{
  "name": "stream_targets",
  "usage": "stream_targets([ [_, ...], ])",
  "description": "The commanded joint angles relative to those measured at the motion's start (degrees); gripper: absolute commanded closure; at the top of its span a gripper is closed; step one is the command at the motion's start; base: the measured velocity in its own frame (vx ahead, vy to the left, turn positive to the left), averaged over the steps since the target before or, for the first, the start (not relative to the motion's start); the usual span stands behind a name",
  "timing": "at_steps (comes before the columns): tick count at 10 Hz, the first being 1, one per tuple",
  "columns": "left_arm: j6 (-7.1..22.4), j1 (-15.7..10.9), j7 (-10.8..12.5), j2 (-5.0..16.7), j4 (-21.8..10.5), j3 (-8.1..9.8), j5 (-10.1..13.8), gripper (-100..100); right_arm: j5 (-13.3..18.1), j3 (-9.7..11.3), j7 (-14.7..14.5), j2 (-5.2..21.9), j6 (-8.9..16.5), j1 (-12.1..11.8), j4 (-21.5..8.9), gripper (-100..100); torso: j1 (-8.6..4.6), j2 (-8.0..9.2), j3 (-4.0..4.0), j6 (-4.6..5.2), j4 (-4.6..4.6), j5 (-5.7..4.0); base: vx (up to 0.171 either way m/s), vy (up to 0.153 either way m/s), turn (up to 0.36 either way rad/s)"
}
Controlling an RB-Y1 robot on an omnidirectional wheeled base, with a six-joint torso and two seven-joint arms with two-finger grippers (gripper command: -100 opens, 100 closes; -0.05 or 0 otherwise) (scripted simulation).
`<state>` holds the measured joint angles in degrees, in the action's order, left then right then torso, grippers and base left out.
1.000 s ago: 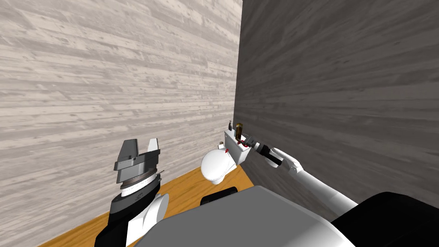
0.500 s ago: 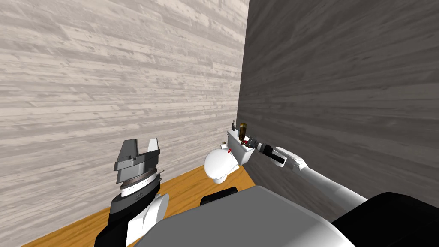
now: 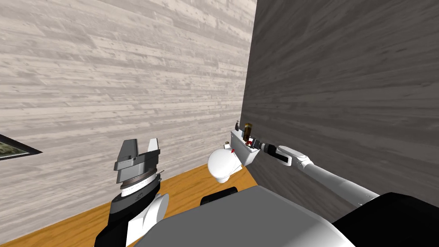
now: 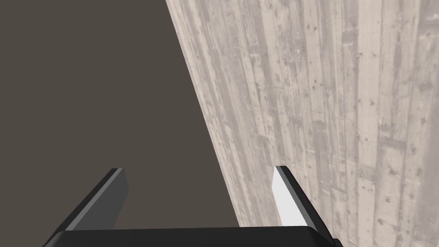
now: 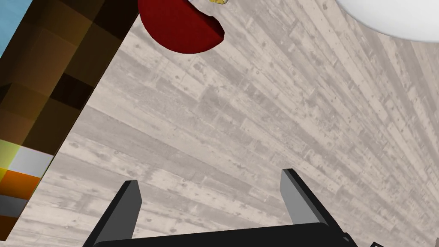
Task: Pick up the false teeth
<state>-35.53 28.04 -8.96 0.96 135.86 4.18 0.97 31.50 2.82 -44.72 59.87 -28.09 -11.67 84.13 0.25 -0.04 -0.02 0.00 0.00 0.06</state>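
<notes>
Turning with my base and torso, I have swung the whole head view: the wall corner sits further over than a second ago, and a picture frame [image 3: 13, 148] has come in at the edge. The right arm now lies straighter toward the toilet tank [image 3: 242, 153]. The right claw [image 3: 254, 144] is at the tank's top, just beside the false teeth [image 3: 248, 143], a small red shape at the foot of a brown bottle [image 3: 248, 128]. I judge this to be the end of the reach, with the grasp not yet made.

The right wrist view makes plain what the head view leaves too small to read. The claw's fingers stand wide apart with nothing between them, and the dark red teeth lie ahead of the fingertips, off toward the bottle's side rather than in the gap. The hand probably needs to advance and shift before closing. The head view, in turn, gives the layout: the teeth on the tank, the toilet bowl [image 3: 221, 165] below. The left claw [image 3: 142, 144] is raised well apart, open and empty.
</notes>
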Motion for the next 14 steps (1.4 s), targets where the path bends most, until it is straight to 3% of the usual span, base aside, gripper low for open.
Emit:
stream_targets([
  [1,0.0,0.0,0.0,0.0,0.0,0.0,0.0,0,0.38,-0.33,-0.89,1.15,-0.79,-0.59,-2.18,-100,0.0,0.0,0.0,0.0,0.0,0.0,0.009,0.045,0.052],
  [2,0.0,0.0,0.0,0.0,0.0,0.0,0.0,0,1.61,0.31,-2.19,2.97,-1.04,-0.68,-4.09,-100,-0.09,0.03,0.02,0.04,0.01,-0.02,0.007,0.05,0.128],
  [3,0.0,0.0,0.0,0.0,0.0,0.0,0.0,0,1.61,0.31,-2.19,2.97,-1.04,-0.68,-4.95,-100,-0.08,0.03,0.02,-0.01,0.01,-0.02,0.01,0.041,0.06],
  [5,0.0,0.0,0.0,0.0,0.0,0.0,0.0,0,3.97,1.66,-4.65,6.39,-1.59,-0.97,-9.67,-100,-0.08,0.04,0.02,0.02,0.01,-0.02,0.015,0.075,0.147],
  [8,0.0,0.0,0.0,0.0,0.0,0.0,0.0,0,5.1,2.33,-5.81,7.99,-1.88,-1.15,-12.83,-100,-0.04,-0.04,-0.02,0.02,-0.01,-0.01,0.027,0.056,0.075],
  [11,0.0,0.0,0.0,0.0,0.0,0.0,0.0,0,8.18,4.24,-8.92,12.29,-2.71,-1.72,-19.16,-100,-0.01,-0.03,-0.02,0.01,-0.01,0.0,0.029,0.074,0.146],
  [14,0.0,0.0,0.0,0.0,0.0,0.0,0.0,0,9.07,4.82,-9.83,13.54,-2.97,-1.89,-21.48,-100,-0.06,-0.01,-0.01,0.02,0.0,-0.01,0.024,0.049,0.061],
])
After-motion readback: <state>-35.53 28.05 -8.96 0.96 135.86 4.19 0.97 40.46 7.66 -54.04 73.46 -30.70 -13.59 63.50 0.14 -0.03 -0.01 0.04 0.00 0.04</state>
